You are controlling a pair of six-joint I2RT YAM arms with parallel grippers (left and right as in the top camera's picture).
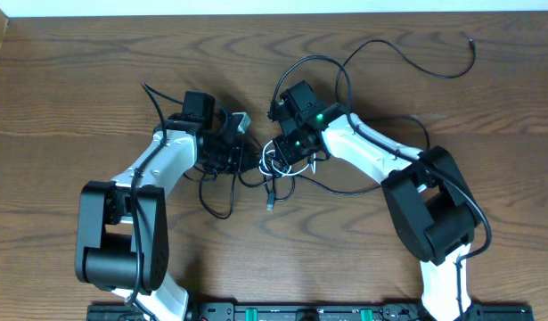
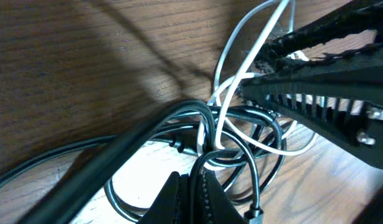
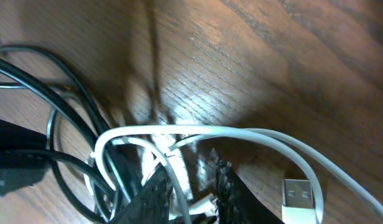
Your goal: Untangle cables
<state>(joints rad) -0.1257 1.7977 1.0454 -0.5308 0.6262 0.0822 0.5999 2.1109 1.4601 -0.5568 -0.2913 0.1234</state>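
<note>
Close in at the left wrist, the left gripper (image 2: 192, 179) was clenched, jaws pressed together on a loop of the black cord (image 2: 179, 115), right where several black strands bunched up. Just past those fingertips the white cord (image 2: 244, 74) climbed through the black loops and crossed over them. Over at the right wrist, the right gripper (image 3: 191, 171) had its jaws drawing in on a strand of the white cord, still loose low between the pads, with a white USB plug (image 3: 300, 198) lying flat just beside the right finger and black loops off to the other side. From above, starting nearest the arm bases, one loose black end (image 1: 270, 205) lay on the wooden table (image 1: 69, 80) below the knot. Then came the knot itself, black and white wound together, sitting between the two grippers, which were near each other. Farthest out, the black cord swept away in a wide curve toward the table's far edge, ending in a small plug (image 1: 470, 40)
</note>
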